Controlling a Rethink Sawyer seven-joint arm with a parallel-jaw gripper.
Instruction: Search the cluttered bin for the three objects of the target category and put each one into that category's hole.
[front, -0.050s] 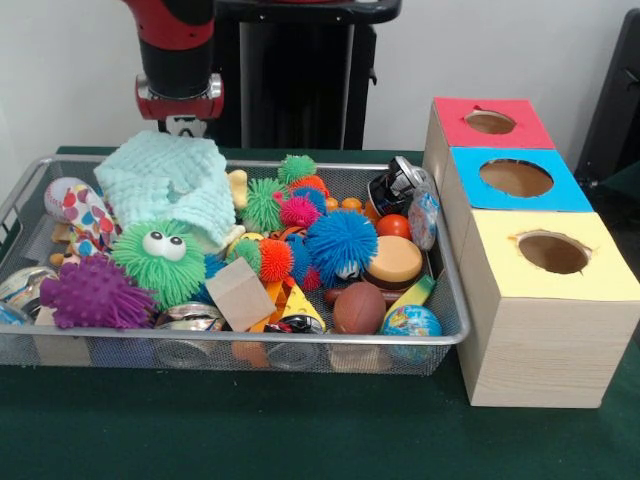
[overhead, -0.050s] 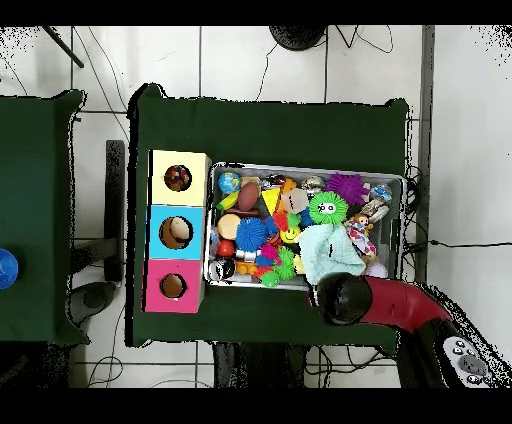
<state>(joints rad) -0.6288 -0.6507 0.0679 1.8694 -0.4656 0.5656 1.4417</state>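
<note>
A wire mesh bin (front, -0.050s: 452, 300) (overhead, -0.050s: 403, 215) holds a heap of toys. Among them are a green spiky ball with eyes (front, -0.050s: 160, 260) (overhead, -0.050s: 325, 208), a purple spiky ball (front, -0.050s: 95, 293) (overhead, -0.050s: 347, 185), a blue spiky ball (front, -0.050s: 341, 243) (overhead, -0.050s: 253, 232), a wooden block (front, -0.050s: 240, 293), a brown football (front, -0.050s: 358, 307), a globe ball (front, -0.050s: 411, 321) (overhead, -0.050s: 229, 182) and a burger toy (front, -0.050s: 394, 262). A mint cloth (front, -0.050s: 170, 180) (overhead, -0.050s: 325, 250) covers the far left corner in the front view. My gripper (front, -0.050s: 185, 126) (overhead, -0.050s: 343, 298) hangs just behind that cloth at the bin's far rim; its tips are hidden.
Beside the bin stands a wooden box with three holes: red (front, -0.050s: 490, 122) (overhead, -0.050s: 173, 286), blue (front, -0.050s: 516, 177) (overhead, -0.050s: 176, 232) and yellow (front, -0.050s: 553, 252) (overhead, -0.050s: 178, 178). In the overhead view something dark lies in the yellow hole. Green cloth covers the table (front, -0.050s: 300, 430).
</note>
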